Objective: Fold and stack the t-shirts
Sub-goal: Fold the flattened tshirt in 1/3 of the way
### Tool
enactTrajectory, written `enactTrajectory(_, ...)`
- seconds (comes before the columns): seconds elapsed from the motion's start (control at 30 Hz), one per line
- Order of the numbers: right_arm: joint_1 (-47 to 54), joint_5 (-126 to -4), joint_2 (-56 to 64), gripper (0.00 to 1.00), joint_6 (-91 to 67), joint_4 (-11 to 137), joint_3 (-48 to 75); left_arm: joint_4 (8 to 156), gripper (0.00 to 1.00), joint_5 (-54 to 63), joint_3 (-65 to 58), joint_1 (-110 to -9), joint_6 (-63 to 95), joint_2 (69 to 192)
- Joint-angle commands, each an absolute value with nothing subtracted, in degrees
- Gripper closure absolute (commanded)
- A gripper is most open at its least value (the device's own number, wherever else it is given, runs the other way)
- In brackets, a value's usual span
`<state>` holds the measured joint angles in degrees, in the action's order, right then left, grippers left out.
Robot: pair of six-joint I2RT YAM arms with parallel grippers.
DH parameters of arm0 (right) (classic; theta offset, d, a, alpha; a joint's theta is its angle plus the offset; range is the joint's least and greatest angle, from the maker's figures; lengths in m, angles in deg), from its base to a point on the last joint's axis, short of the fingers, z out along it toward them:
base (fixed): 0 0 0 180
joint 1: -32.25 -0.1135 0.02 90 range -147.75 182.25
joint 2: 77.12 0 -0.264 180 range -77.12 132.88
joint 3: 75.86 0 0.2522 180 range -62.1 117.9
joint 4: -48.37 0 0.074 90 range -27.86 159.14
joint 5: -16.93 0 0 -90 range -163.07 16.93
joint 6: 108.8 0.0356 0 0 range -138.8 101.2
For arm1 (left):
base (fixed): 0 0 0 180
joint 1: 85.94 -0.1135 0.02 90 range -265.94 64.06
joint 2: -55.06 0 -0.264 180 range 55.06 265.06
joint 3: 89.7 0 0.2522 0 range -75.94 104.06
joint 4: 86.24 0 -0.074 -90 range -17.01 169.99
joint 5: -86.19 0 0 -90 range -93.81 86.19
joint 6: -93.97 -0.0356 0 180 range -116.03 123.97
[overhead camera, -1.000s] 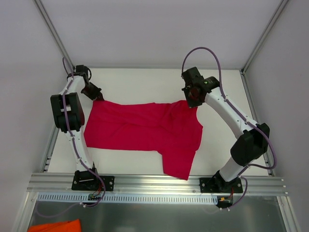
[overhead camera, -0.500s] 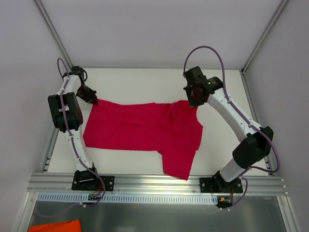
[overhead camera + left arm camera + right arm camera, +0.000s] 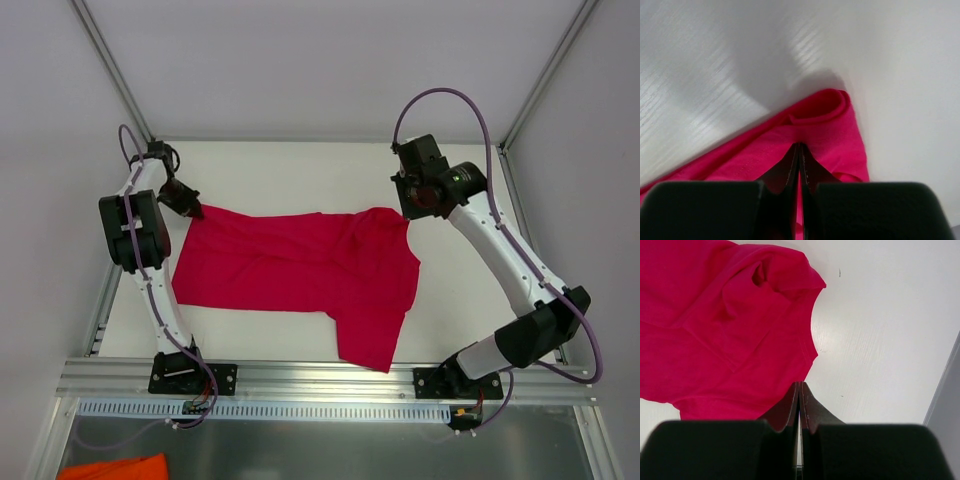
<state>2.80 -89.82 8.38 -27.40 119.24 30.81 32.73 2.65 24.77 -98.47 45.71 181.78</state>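
A white tabletop carries a crimson shirt, spread mid-table, unfolded and rumpled, one flap trailing toward 5 o'clock. The left pincer, clenched, grips the shirt's 10 o'clock corner low on the surface. The right pincer, clenched on nothing, hangs above the bunched 2 o'clock corner. Flattening appears to be the step in hand. The next move likely calls for the right pincer to open, take its corner and pull the cloth taut. No brand or writing shows.

- t-shirt ahead of right end effector: thin matt red cloth, softly creased
- tabletop: smooth white, faint sheen, fine streaks
- end effector fingers: dark plastic, slight gloss
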Motion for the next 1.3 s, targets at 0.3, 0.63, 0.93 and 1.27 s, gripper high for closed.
enactTrajectory(0.3, 3.25, -87.57, 8.49, 0.99, -27.24, 118.12, 29.22, 54.84, 1.00, 26.21, 14.86, -96.58, 37.11, 164.74)
enactTrajectory(0.63, 3.25, -85.99, 10.51, 0.99, -27.94, 119.62, 33.87, 52.92, 1.00, 29.15, 11.17, -82.52, 35.17, 168.09)
enactTrajectory(0.93, 3.07, -83.88, 10.07, 0.99, -26.97, 120.05, 33.79, 53.72, 1.00, 25.28, 7.21, -77.06, 36.23, 170.63)
enactTrajectory(1.27, 3.07, -85.72, 8.32, 0.99, -27.06, 120.84, 33.70, 49.24, 1.00, 17.47, 7.99, -76.36, 37.90, 174.50)
